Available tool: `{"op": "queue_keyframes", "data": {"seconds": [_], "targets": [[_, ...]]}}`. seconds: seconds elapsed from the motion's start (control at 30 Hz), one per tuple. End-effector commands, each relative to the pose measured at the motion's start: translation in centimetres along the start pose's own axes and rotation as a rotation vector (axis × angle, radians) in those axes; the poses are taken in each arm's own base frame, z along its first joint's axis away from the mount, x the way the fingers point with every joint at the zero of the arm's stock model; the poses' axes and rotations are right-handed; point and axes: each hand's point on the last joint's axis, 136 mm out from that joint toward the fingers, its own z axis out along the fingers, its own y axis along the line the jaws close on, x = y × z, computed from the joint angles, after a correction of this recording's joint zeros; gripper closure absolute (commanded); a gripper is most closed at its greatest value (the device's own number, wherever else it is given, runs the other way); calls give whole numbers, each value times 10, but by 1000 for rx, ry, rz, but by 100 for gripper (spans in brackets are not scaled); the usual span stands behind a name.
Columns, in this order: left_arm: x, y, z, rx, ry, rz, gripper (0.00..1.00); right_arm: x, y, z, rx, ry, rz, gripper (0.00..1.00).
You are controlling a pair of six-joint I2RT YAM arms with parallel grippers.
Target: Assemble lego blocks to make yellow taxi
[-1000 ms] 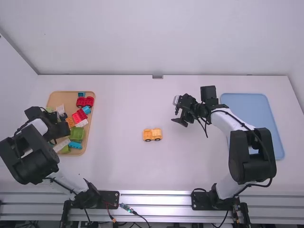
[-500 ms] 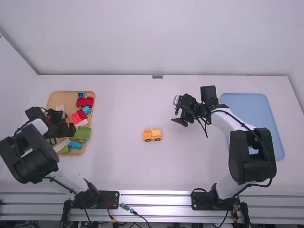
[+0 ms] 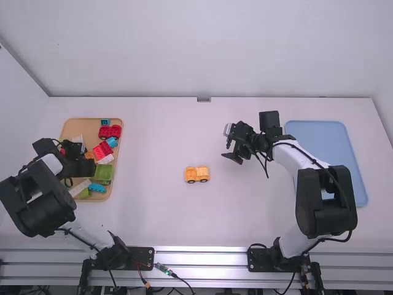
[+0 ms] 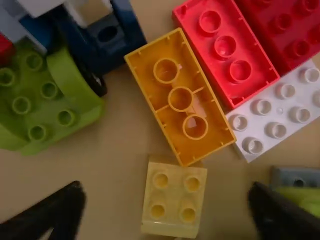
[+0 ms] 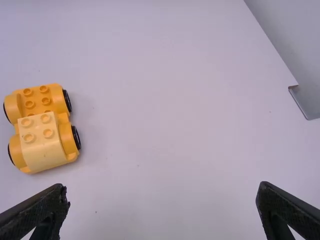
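The tan tray (image 3: 117,150) is set on the left part of the white table (image 3: 159,224) and is filled with mixed bricks. The left gripper (image 3: 88,166) is held over this tray, its jaws spread wide with nothing pinched between them. Inside the tray, in the left wrist view, a pale-yellow 2x2 brick (image 4: 173,200) is seen studs up between the fingers, overlapped at its edge by a corner of an upturned orange 2x4 brick (image 4: 161,107). An upturned bright-red brick (image 4: 216,42), a studs-up white brick (image 4: 285,112), a green curved piece (image 4: 82,85) and a dark-blue piece (image 4: 122,42) are also held by the tray. A red wheeled car (image 3: 110,131) is placed near the tray's far right corner. The taxi's yellow wheeled body (image 3: 197,174) is stood on its black wheels well to the right of the tray, and one end of it is topped by a pale-yellow block (image 5: 42,152). The right gripper (image 3: 228,151) is poised farther to the tray's right, its jaws parted and empty. A blue tray (image 3: 325,138) is laid farthest to the right of the tan tray.
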Motion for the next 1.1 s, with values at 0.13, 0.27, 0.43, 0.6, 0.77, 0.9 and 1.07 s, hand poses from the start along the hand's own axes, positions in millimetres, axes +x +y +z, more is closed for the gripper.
{"op": "queue_keyframes", "data": {"seconds": [0.13, 0.27, 0.43, 0.6, 0.77, 0.9, 1.07], "targets": [[14, -8, 11, 9, 19, 19, 27, -5, -4, -3, 10, -10, -7, 1], [21, -5, 17, -18, 11, 1, 30, -5, -4, -3, 10, -10, -7, 1], [22, -8, 20, -22, -3, 9, 34, -5, -4, -3, 10, -10, -7, 1], [20, -12, 23, -7, -37, 11, 39, -5, -4, -3, 9, -9, -6, 1], [21, -14, 26, -10, -58, 13, 46, -5, -3, -3, 8, -9, -6, 1], [23, -15, 26, -6, -52, 11, 60, -5, -3, -3, 8, -9, -5, 1], [23, -12, 25, -12, -55, 6, 67, -5, -3, -3, 8, -9, -5, 1]]}}
